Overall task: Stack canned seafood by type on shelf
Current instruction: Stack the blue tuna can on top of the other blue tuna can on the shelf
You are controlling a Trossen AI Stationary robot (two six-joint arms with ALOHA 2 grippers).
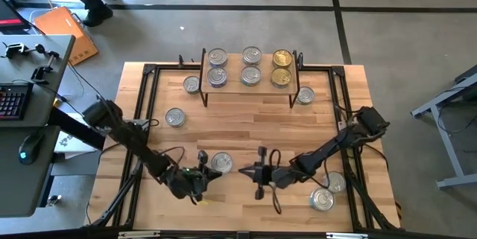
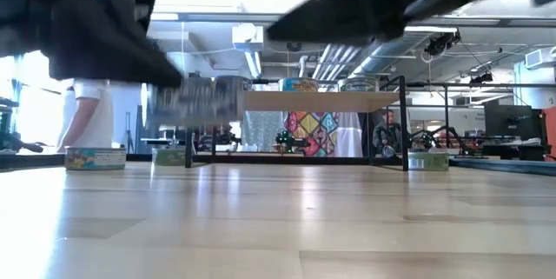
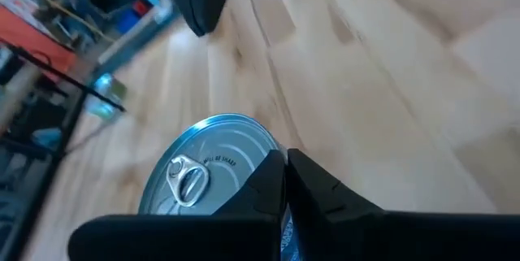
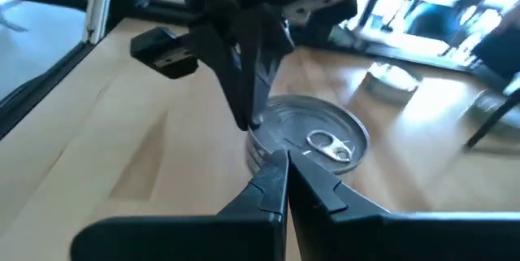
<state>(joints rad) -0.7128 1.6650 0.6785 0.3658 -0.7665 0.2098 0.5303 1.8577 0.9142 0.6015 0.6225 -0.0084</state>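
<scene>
1. Shelf (image 1: 250, 90) at the far side of the table; 6 tins on it in 3 pairs: 2 silver pairs (image 1: 217, 68) and (image 1: 251, 65), and 1 gold-lidded pair (image 1: 281, 68).
2. Loose tins on the tabletop (image 1: 246, 123): 1 just left of the shelf (image 1: 191, 84), 1 just right of it (image 1: 305, 96), 1 at mid-left (image 1: 174, 117), and 2 near the right arm's base (image 1: 322, 199); a silver pull-tab tin (image 1: 221, 163) is held above the table at front centre.
3. Left gripper (image 1: 200, 176) low at front centre, fingers (image 3: 317, 192) pressed together with no gap; fingertips pinching the pull-tab tin's rim between them.
4. Right gripper (image 1: 256, 170) on the other side of the same tin, tips pointed at it, fingers likewise fully together but empty.
5. Step in hand, as judged: picking up the front-centre silver tin; left gripper has it by the rim, off the table.
6. Next move calls for: carrying the tin in the left gripper to a silver stack on the shelf.
</scene>
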